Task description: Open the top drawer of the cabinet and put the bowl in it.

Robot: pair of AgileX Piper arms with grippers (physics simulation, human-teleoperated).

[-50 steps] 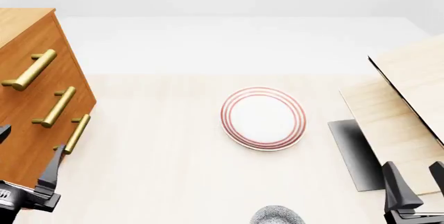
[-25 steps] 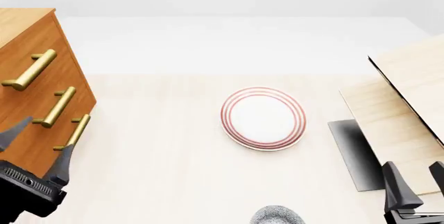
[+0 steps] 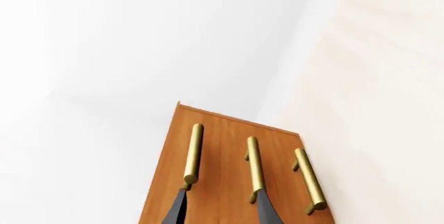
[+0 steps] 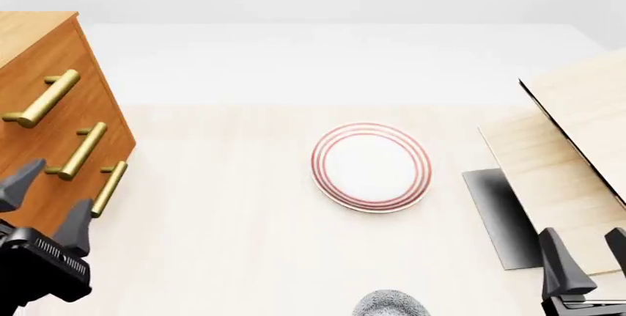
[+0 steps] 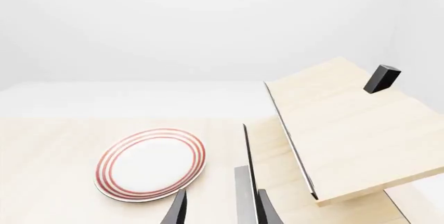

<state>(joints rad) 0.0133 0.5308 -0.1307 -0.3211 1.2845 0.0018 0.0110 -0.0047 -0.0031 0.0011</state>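
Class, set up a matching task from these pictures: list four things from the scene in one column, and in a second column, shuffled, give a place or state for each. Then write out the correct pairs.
Things:
1. top drawer
2. plate
3. bowl
4. left tool

Places or states:
A. cut off by the near edge of the front view
B. open, in front of the cabinet's lower handles
C. shut
D. lying mid-table, red rings on white

Pairs: 1-C, 2-D, 3-A, 4-B

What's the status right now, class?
Left gripper open, facing cabinet handles. Right gripper open, idle. Top drawer shut. Bowl on table, nothing blocking.
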